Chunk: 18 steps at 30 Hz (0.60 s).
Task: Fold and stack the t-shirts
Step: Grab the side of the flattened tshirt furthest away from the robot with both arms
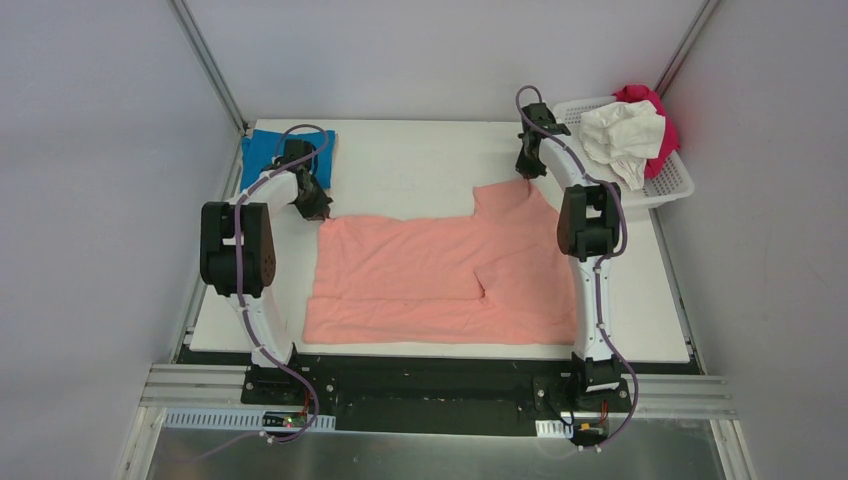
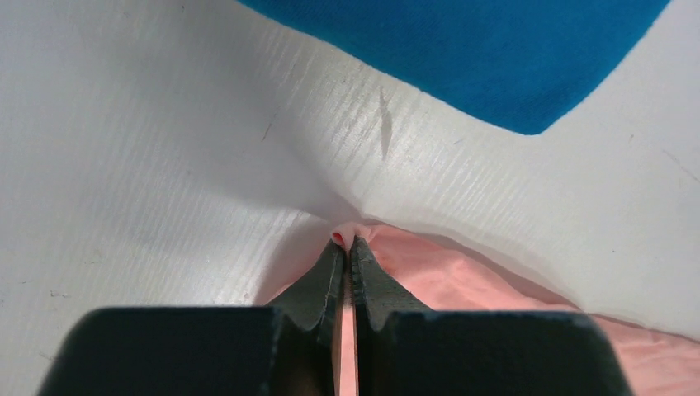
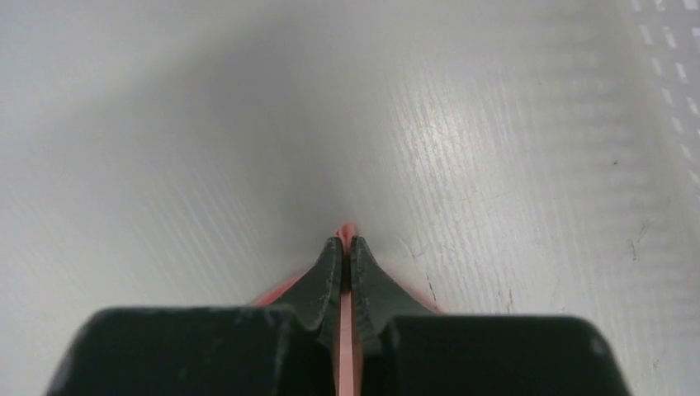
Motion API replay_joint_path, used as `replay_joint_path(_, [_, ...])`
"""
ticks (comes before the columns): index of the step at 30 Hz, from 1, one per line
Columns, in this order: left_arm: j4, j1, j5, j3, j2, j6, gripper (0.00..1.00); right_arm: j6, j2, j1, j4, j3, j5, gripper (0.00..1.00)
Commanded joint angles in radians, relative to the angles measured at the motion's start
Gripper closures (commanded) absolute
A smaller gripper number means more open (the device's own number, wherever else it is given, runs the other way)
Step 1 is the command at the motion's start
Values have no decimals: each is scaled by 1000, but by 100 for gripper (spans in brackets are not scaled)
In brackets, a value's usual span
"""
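A salmon-pink t-shirt (image 1: 430, 275) lies spread on the white table, partly folded. My left gripper (image 1: 318, 208) is shut on its far left corner; the pinched pink cloth (image 2: 462, 276) shows between the jaws in the left wrist view, where the gripper (image 2: 347, 242) rests low at the table. My right gripper (image 1: 526, 170) is shut on the shirt's far right corner; a thin pink edge (image 3: 347, 228) sticks out past the gripper (image 3: 347, 242). A folded bright blue t-shirt (image 1: 262, 150) lies at the far left corner, also seen in the left wrist view (image 2: 495, 49).
A white lattice basket (image 1: 676, 180) stands at the far right and holds a white t-shirt (image 1: 622, 135) and a magenta t-shirt (image 1: 655, 115). Grey walls and metal posts enclose the table (image 1: 410, 165).
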Motion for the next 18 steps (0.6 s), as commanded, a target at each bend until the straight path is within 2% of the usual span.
replay_joint_path(1, [6,-6,41,-11,-87,17,100,-19,-115,4,-24,-12,-42,100])
replay_joint_path(9, [27,-34,28,-110,-201,14,100,16,-448,22,141,-416,-57,100])
replay_joint_path(18, [59,-51,19,-290,-390,-10,100,118,-805,35,190,-817,-126,100])
